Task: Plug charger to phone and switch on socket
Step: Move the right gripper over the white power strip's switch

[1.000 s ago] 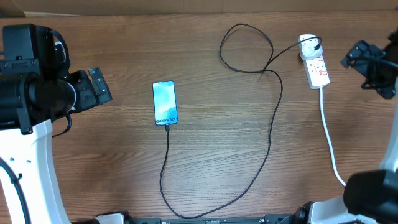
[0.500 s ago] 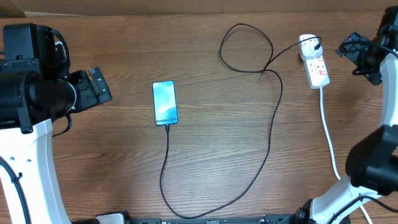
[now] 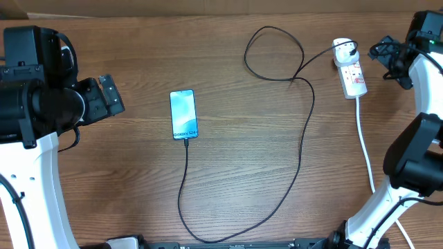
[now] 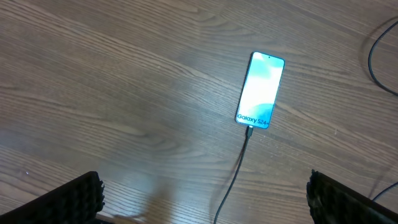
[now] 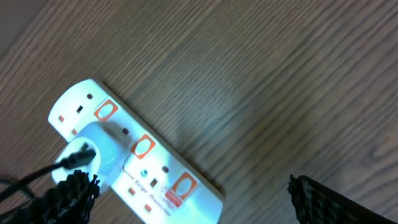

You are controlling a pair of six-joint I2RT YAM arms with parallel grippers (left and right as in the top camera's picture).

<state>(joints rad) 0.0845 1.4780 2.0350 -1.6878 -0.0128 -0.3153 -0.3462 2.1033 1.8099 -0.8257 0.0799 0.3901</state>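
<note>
The phone [image 3: 183, 114] is lying flat and screen-up on the wooden worktop [image 3: 235, 194]. Its long axis is running from the far edge toward the robot, and its "Galaxy S24" end is pointing at the robot. The charger [image 3: 302, 138] is sitting with its small tip in that near end. From the phone the black cable is dropping toward the robot, sweeping right, climbing again and curling into a loop farther back. It is ending at a plug seated in the middle outlet of the socket [image 3: 351, 71].

The socket is resting well to the right of the phone and slightly farther back. Its long axis is lying nearly parallel to the phone's, and its white cord [image 3: 367, 155] is trailing off its near end. I cannot tell how its switches are set.

The left hand [image 3: 113, 95] is hovering left of the phone, jaws spread wide and gripping nothing. The right hand [image 3: 383, 61] is hanging just right of the socket, far right of the phone, likewise wide open and empty.
</note>
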